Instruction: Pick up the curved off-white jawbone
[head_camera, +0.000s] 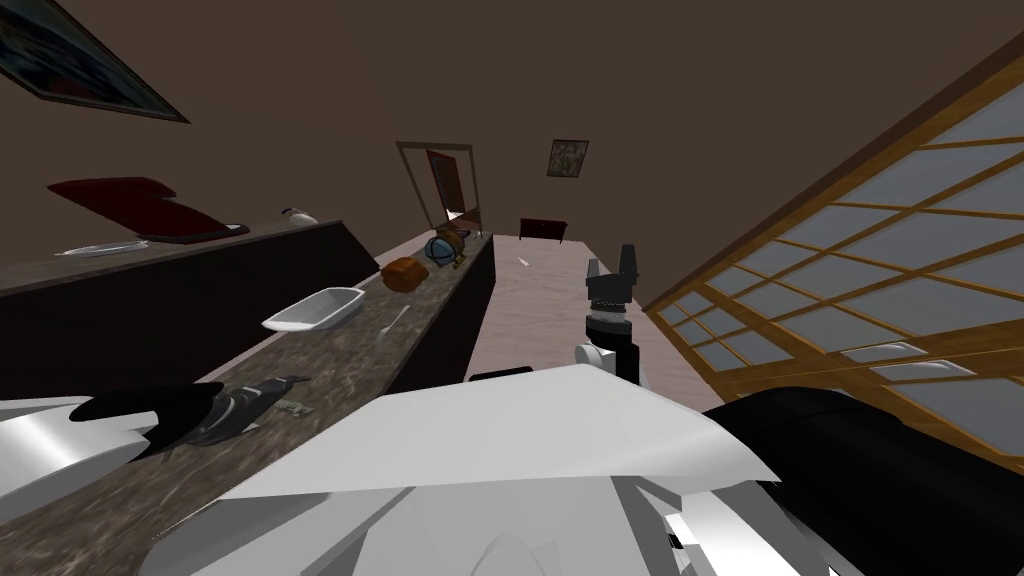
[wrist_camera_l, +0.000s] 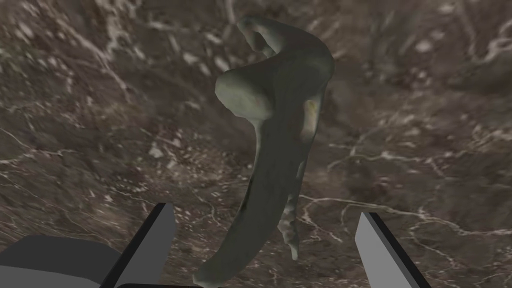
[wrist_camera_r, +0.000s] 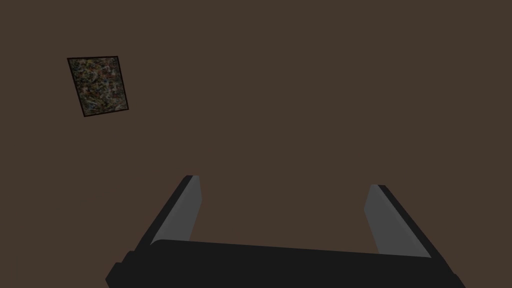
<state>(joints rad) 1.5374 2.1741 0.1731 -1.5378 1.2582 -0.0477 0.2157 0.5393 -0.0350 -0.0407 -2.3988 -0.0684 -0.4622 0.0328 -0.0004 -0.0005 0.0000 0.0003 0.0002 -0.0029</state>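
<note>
Left gripper (wrist_camera_l: 266, 210) and right gripper (wrist_camera_r: 283, 181): thin light grey blade fingers (wrist_camera_r: 187, 210) on dark boxes. Behind the right gripper, black ribbed wrist (head_camera: 608, 303), white round joint (head_camera: 590, 353). Left forearm (head_camera: 50, 450) white, black toward its tip.

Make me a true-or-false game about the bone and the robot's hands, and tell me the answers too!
1. The jawbone lies on a brown marbled counter. True.
2. The left gripper is shut on the jawbone. False: its fingers stand open, one on each side of the bone.
3. The right gripper is open and holds nothing. True.
4. The white dish sits on the floor. False: it sits on the counter, farther along from the left gripper.
</note>
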